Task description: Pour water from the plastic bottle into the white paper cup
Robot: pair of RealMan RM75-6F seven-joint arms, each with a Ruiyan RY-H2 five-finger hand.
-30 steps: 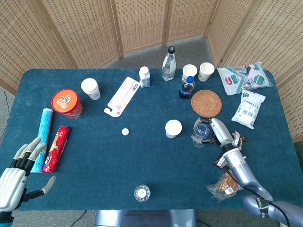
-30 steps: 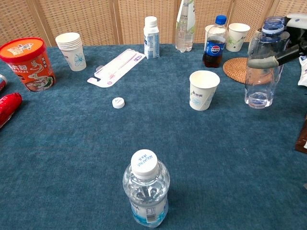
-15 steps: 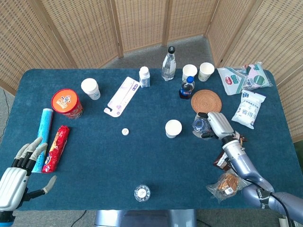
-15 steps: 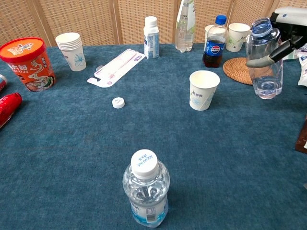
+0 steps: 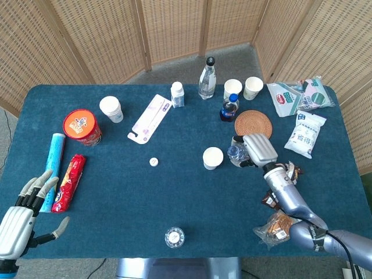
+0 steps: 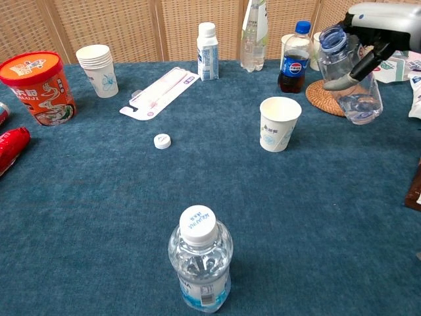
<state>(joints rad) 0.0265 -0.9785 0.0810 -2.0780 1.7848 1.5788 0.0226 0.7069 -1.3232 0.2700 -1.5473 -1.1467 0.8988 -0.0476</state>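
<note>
Blue felt tabletop (image 5: 116,192), right hand (image 6: 381,26) wrapped round uncapped clear plastic bottle (image 6: 348,76), tilted, lifted, mouth toward white paper cup (image 6: 279,124) beyond fingertips, head view alone shows left hand (image 5: 23,212) fingers spread, holding nothing

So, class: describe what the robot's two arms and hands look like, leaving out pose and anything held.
The right hand has a pale grey shell with dark inner parts, on a silver-grey rounded arm. The left hand is white-backed, with grey, tan-tipped fingers.
</note>
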